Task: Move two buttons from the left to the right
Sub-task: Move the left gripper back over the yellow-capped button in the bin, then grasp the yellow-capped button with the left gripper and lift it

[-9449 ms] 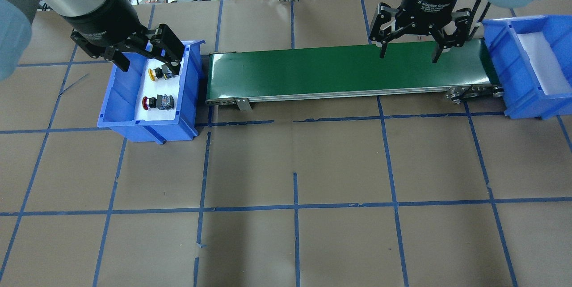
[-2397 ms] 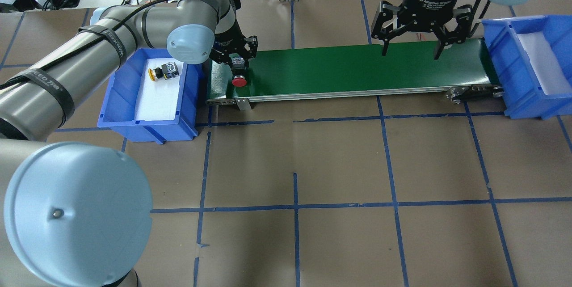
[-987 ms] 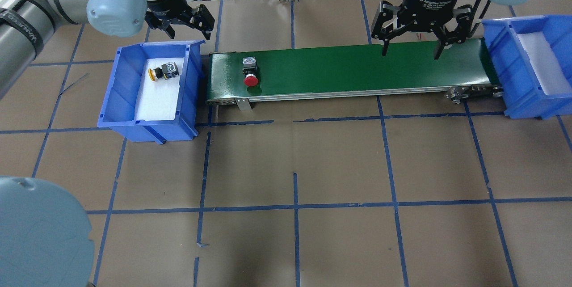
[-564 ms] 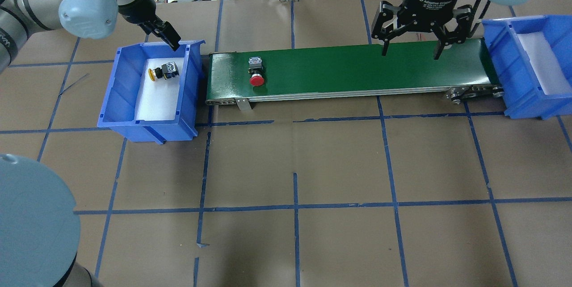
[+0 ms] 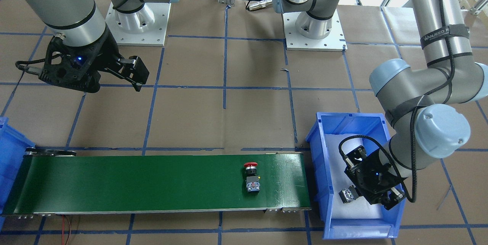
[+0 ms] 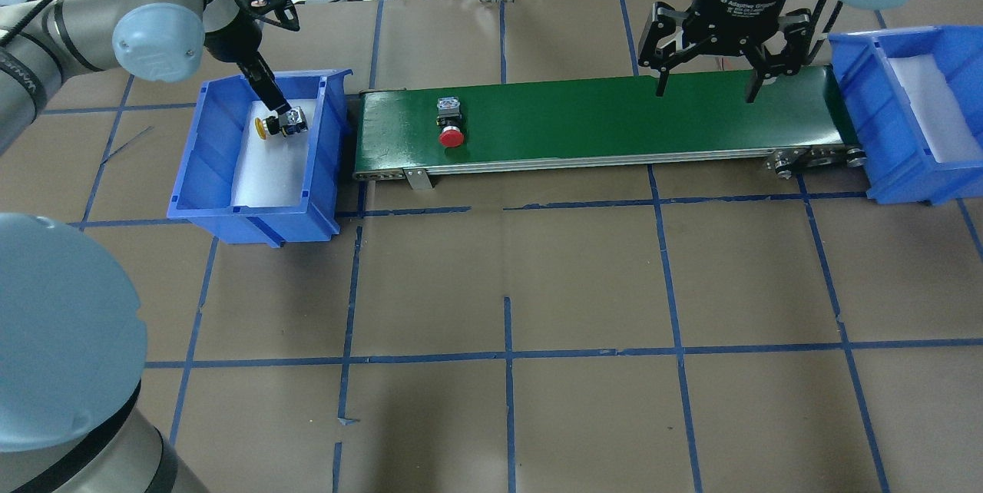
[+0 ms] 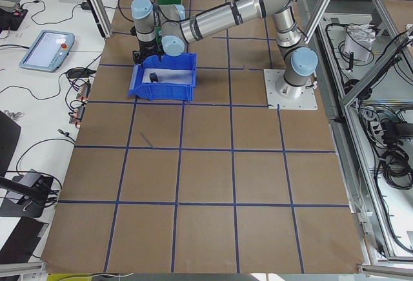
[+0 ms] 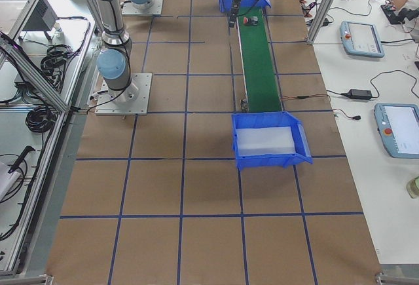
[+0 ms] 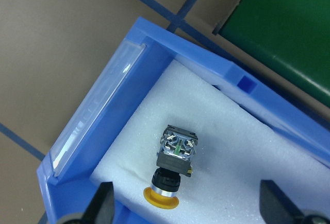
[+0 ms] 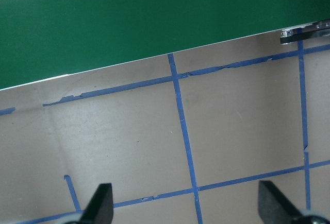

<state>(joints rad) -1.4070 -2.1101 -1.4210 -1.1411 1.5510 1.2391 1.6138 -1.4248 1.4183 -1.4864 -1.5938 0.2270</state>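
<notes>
The yellow-capped button [image 9: 173,166] lies on its side on white foam in the left blue bin [image 6: 253,218]. My left gripper [image 9: 188,208] hangs open just above it, one finger to each side, not touching; from overhead the left gripper [image 6: 281,110] is above the bin by the yellow button [image 6: 276,125]. On the green conveyor belt [image 6: 584,120], near its left end, the red-capped button [image 6: 450,127] lies with its cap toward the front. My right gripper [image 6: 705,92] is open above the bare table in front of the belt, holding nothing.
The right blue bin [image 6: 906,187], lined with white foam, stands off the belt's right end. Blue tape lines grid the brown table. Cables and an aluminium post lie behind the belt. Both arm bases [image 5: 137,18] stand on white plates.
My left gripper came from in front of the bin down to above it, over the yellow button. The red button rode the belt slightly rightward. The right arm has not moved.
</notes>
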